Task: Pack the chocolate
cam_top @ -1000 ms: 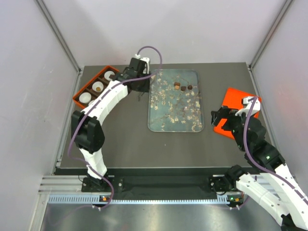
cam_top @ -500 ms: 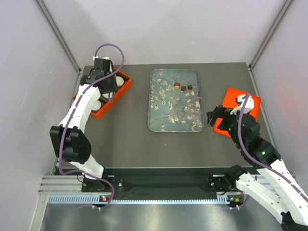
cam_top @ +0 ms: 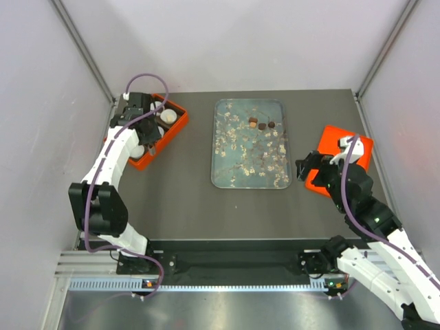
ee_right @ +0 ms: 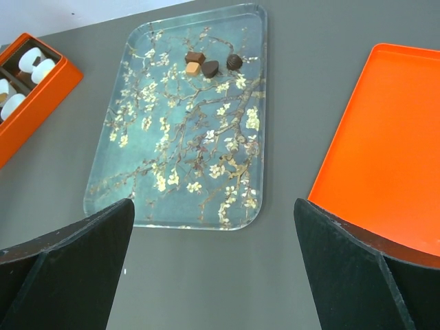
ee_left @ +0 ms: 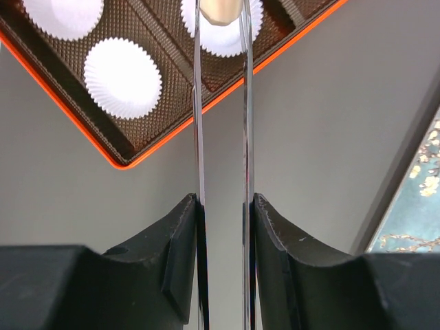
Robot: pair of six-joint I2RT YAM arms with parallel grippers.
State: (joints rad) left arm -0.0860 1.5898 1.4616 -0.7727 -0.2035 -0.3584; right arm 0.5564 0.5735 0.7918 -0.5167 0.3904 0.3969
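Several small chocolates (cam_top: 262, 125), dark brown and tan, lie at the far end of the blossom-print tray (cam_top: 251, 165); they also show in the right wrist view (ee_right: 210, 66). My left gripper (ee_left: 223, 199) is shut on thin metal tweezers (ee_left: 199, 124). The tweezer tips hold a tan chocolate (ee_left: 220, 8) over a white paper cup (ee_left: 230, 38) in the orange box (ee_left: 172, 134). In the top view the left gripper (cam_top: 147, 126) is over that box (cam_top: 177, 125). My right gripper (ee_right: 213, 206) is open and empty, above the table near the tray's near right corner.
Two more white paper cups (ee_left: 124, 77) sit empty in the box's brown compartments. A flat orange lid (cam_top: 331, 146) lies right of the tray, under my right gripper (cam_top: 306, 168). Grey walls close in both sides.
My left arm swung left from the tray's left edge to the orange box, carrying the tan chocolate in the tweezers. My right gripper shifted slightly left.
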